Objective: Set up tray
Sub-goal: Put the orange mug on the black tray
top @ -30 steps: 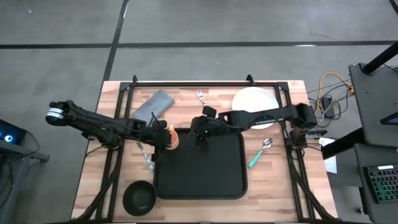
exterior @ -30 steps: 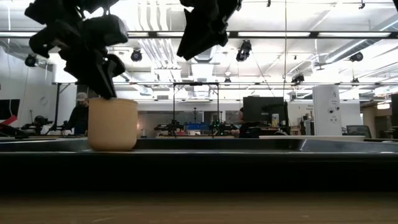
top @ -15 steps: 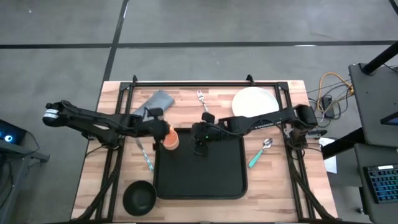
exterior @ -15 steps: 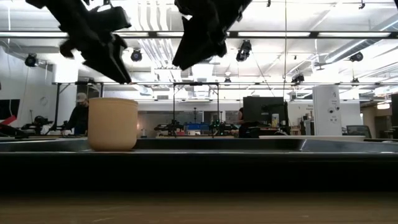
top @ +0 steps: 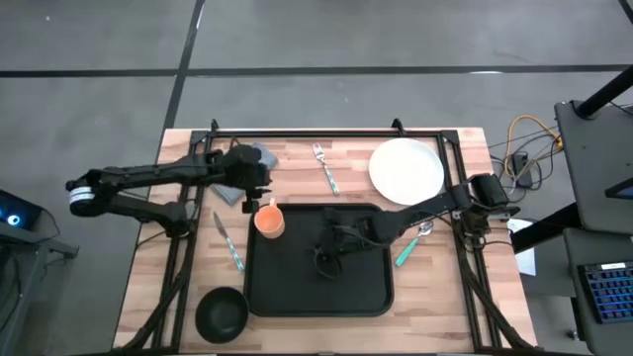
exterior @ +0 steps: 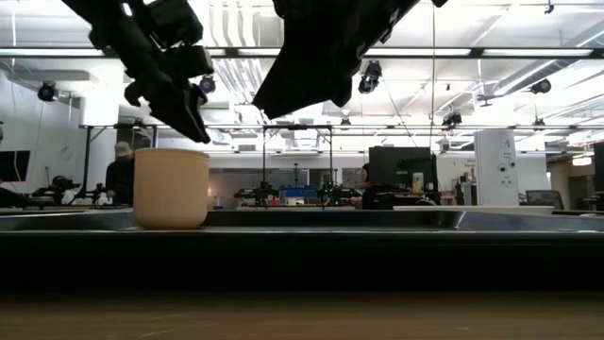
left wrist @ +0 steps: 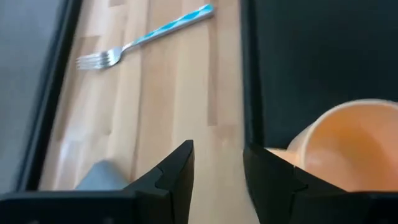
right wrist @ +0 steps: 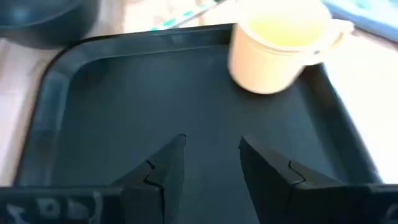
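The black tray (top: pixel 348 287) lies at the table's middle, near side. An orange cup (top: pixel 268 220) stands upright on its base in the tray's far left corner (exterior: pixel 171 187). My left gripper (top: pixel 257 192) hovers open just beyond the cup on its far side, above the wood, with nothing between its fingers (left wrist: pixel 217 168). My right gripper (top: pixel 325 261) hangs open above the tray's bare middle (right wrist: pixel 211 158), and the cup (right wrist: pixel 280 43) shows ahead of it. In the low view both grippers (exterior: pixel 179 94) (exterior: pixel 307 80) stand clear above the cup's rim.
A fork (top: pixel 324 166) and a white plate (top: pixel 406 168) lie at the far side, and a grey napkin (top: pixel 259 156) shows partly under my left arm. A knife (top: pixel 228 242) lies left of the tray, a spoon (top: pixel 413 242) right of it, and a black bowl (top: pixel 220 311) sits at the near left.
My left gripper has come off the cup's rim, risen and drawn back toward the table's far edge; the cup stays standing in the tray's corner. My right gripper has moved toward the near edge and sunk lower over the tray's middle.
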You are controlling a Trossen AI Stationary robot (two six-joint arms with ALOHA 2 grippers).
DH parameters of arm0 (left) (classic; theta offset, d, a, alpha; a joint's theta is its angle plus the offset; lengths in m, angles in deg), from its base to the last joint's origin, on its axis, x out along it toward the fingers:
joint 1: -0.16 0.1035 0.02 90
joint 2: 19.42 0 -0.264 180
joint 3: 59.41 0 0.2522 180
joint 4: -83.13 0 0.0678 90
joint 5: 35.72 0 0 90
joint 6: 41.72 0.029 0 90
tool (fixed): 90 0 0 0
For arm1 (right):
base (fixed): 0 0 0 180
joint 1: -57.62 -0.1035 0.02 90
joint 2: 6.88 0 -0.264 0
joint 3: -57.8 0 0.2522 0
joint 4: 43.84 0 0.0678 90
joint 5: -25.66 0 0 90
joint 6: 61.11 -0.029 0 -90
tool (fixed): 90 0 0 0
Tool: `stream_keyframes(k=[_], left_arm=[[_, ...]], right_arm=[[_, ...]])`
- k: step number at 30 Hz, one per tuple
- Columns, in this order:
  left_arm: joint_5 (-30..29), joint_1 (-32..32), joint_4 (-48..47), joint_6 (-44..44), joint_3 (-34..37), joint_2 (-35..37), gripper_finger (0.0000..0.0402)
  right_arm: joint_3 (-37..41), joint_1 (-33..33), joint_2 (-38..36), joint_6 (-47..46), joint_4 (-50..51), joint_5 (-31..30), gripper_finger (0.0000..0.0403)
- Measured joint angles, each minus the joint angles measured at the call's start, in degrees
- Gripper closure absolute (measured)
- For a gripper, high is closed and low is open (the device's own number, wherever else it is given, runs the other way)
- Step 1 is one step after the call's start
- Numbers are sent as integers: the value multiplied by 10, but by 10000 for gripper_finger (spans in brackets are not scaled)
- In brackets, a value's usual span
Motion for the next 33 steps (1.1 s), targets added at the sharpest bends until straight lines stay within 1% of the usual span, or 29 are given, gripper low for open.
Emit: stream_keyframes(k=[1,5,8,13,16,22,33], left_arm=[[13,9,4,11,0,-6,285],[26,26,5,59,0,-32,299],[50,29,12,76,-1,-54,326],[66,29,36,82,-2,-94,377],[72,29,35,83,-2,-116,397],[82,29,32,77,-2,-144,401],[82,24,-51,-7,-2,-122,401]], right_arm=[[2,-4,0,0,-2,0,265],[3,-14,0,-2,-9,-4,266],[3,-19,0,-12,-16,-5,267],[3,-20,0,-19,-19,-5,271],[3,-20,0,-23,-19,-6,270],[3,-20,0,-23,-18,-6,275],[3,-20,0,-19,-17,-6,281]])
